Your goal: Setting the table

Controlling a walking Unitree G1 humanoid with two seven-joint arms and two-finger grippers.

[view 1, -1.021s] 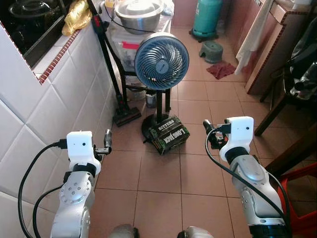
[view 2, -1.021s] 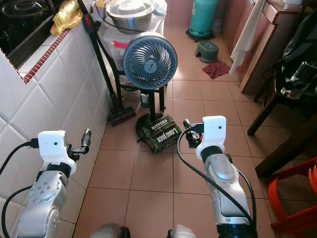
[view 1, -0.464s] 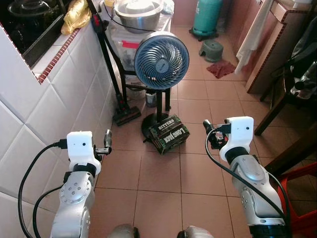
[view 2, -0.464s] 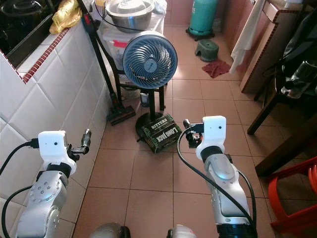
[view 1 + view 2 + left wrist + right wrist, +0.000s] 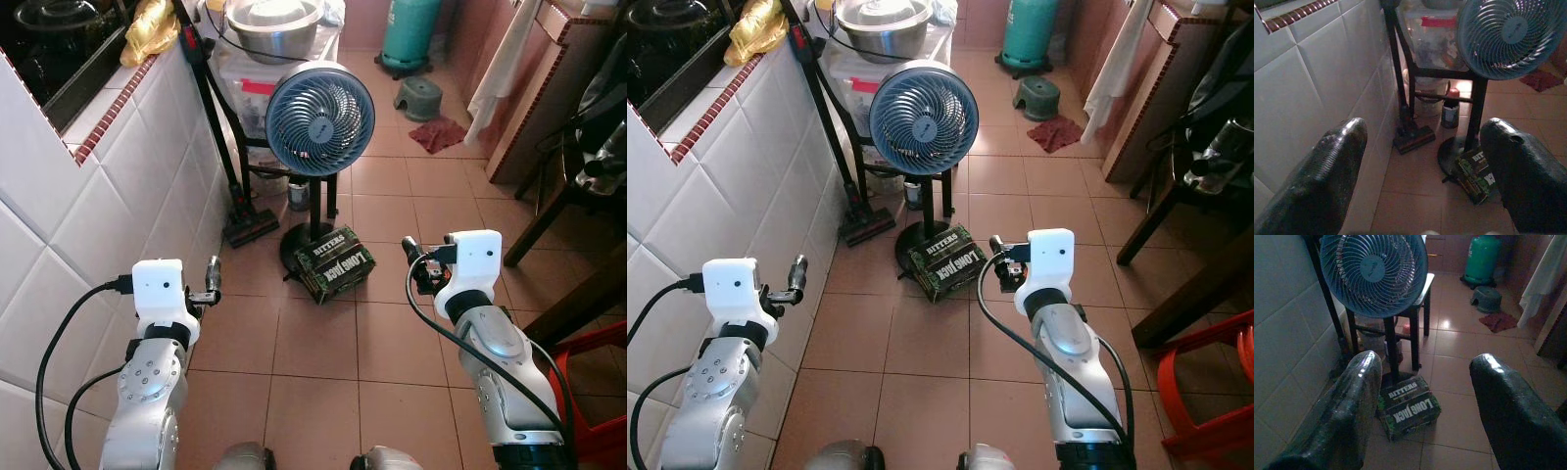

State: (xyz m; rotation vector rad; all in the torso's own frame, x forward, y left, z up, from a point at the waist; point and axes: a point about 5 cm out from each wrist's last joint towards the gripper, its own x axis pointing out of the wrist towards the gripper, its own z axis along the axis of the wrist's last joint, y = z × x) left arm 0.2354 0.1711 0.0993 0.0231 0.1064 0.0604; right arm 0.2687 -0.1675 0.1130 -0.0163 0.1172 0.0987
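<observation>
Both arms are raised in front of me over a terracotta tile floor. My left gripper hangs close to the white tiled counter wall, open and holding nothing; its wrist view looks between the spread fingers at the fan base. My right gripper is open too, empty, and points toward a green carton on the floor. A steel bowl rests on a rack at the far end. Dark wooden furniture stands at the right edge.
A blue standing fan blocks the passage ahead, with the green carton at its base and a stick vacuum leaning beside the rack. Farther off are a green gas cylinder, a small green stool and a red cloth. A red plastic stool sits near right.
</observation>
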